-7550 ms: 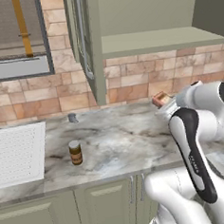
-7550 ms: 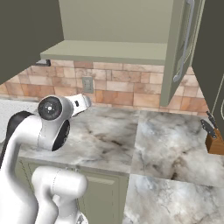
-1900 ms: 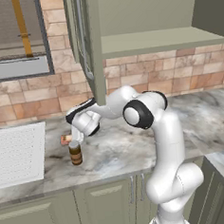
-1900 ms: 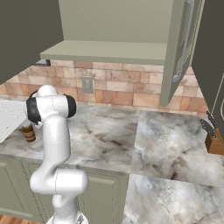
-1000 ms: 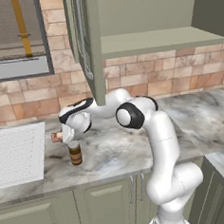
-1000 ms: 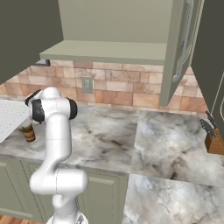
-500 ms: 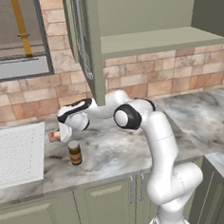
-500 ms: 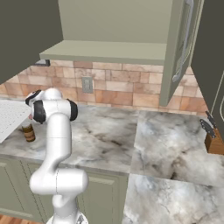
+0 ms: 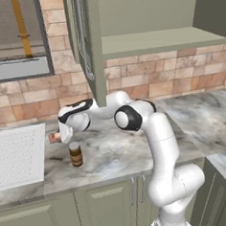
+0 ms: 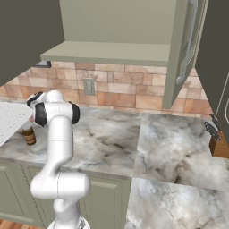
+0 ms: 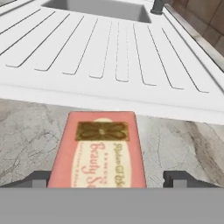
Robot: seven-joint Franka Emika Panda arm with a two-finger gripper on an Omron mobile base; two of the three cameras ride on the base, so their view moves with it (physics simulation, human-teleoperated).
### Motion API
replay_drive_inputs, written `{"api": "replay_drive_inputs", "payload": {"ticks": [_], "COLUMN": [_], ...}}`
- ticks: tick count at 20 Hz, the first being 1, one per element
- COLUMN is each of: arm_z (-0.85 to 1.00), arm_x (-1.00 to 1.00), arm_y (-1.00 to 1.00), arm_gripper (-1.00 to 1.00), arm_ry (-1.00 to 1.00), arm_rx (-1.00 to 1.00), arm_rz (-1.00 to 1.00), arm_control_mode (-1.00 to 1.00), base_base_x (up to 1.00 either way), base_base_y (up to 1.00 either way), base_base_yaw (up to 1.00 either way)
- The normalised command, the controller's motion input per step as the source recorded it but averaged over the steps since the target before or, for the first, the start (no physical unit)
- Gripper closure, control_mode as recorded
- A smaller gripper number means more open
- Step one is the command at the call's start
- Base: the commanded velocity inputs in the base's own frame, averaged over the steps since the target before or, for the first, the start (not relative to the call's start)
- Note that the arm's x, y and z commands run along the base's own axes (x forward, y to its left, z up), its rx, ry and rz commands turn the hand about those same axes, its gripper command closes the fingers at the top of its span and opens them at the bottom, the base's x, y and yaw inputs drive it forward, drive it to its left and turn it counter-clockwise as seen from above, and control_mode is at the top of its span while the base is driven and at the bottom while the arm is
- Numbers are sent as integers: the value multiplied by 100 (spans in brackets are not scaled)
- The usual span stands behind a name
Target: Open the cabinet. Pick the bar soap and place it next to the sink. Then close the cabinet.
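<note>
The bar soap [image 11: 103,148], salmon-pink with a pale label, lies flat on the marble counter right beside the white sink [image 11: 109,52]. My gripper [image 11: 107,179] is open astride it, and the right fingertip [image 11: 181,177] stands clear of the soap's side. From the left base view the soap [image 9: 53,137] shows just left of the gripper [image 9: 63,134], between the sink [image 9: 17,156] and the gripper. The cabinet [image 9: 126,18] hangs above with its doors [image 9: 82,35] swung open, and its shelf is bare.
A brown jar [image 9: 76,154] with a pale grey lid stands on the counter just in front of the hand, close to the sink's right edge. A knife block [image 10: 219,143] sits far right. The open right door [image 10: 185,49] juts out over the counter.
The jaws have spread wider and let go of the soap, which now rests on the counter by the sink. The hand has shifted slightly left.
</note>
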Motion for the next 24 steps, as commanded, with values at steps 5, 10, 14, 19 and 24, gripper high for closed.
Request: {"api": "replay_drive_inputs", "payload": {"ticks": [5,10,14,19,24], "arm_z": [-6,-7,-3,0,0], "arm_x": [0,-6,-17,-26,-34], "arm_y": [-10,-19,-18,-33,-34], "arm_gripper": [-100,-100,-100,-100,-100], "arm_ry": [0,0,0,0,-2], "arm_rx": [0,0,-1,0,0], "arm_rz": [3,4,1,0,0], "arm_control_mode": [-100,-100,-100,-100,-100], "base_base_x": [0,0,0,0,0], "base_base_y": [0,0,0,0,0], "base_base_yaw": [0,0,0,0,0]}}
